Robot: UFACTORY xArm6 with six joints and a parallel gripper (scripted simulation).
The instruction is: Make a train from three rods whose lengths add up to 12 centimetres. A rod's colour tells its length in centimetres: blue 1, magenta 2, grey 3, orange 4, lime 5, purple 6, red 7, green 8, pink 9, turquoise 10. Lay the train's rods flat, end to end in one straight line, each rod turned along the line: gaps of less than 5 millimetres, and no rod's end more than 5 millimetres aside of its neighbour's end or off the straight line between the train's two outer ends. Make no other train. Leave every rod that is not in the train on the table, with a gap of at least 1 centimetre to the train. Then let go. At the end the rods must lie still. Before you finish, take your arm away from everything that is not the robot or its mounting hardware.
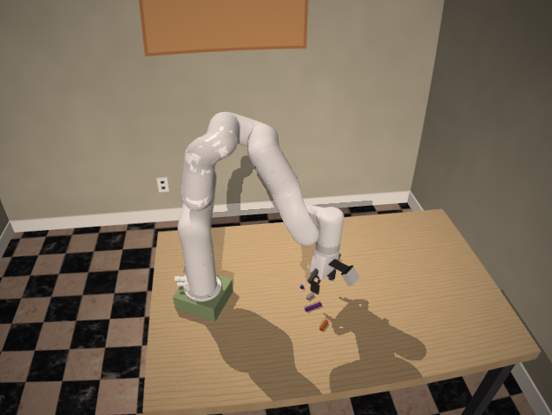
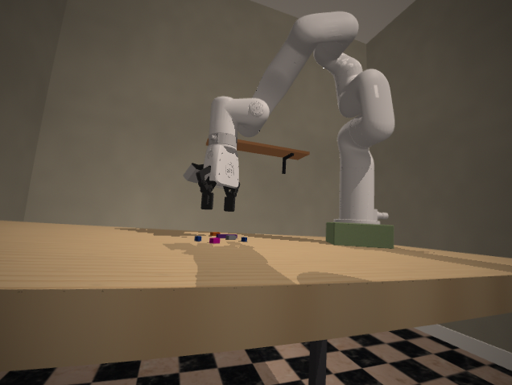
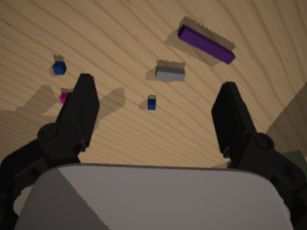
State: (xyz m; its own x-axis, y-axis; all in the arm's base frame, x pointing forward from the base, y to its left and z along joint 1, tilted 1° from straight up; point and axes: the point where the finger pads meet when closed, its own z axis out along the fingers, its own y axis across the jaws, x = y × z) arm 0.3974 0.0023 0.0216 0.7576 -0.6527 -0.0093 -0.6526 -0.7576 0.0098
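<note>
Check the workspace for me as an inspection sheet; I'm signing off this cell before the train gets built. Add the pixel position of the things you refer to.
Surface: wood-grain table point(image 1: 267, 267) point(image 2: 124, 264), arm shadows across it.
Job's things: purple rod point(image 1: 312, 306) point(image 3: 206, 45), grey rod point(image 1: 310, 296) point(image 3: 170, 73), orange rod point(image 1: 324, 325) point(image 2: 214, 233), magenta rod point(image 2: 214, 240) and two blue rods, all lying apart; no train formed.
Clutter: nothing seen.
Grippers: end effector point(image 2: 217, 202) point(image 3: 156, 92) open, empty, above the table.
Cables: nothing seen.
Surroundings: green base block point(image 1: 196, 307) point(image 2: 360, 235), wall outlet point(image 1: 162, 184), wall shelf point(image 2: 273, 150), checkered floor point(image 1: 84, 334) point(image 2: 223, 362).
</note>
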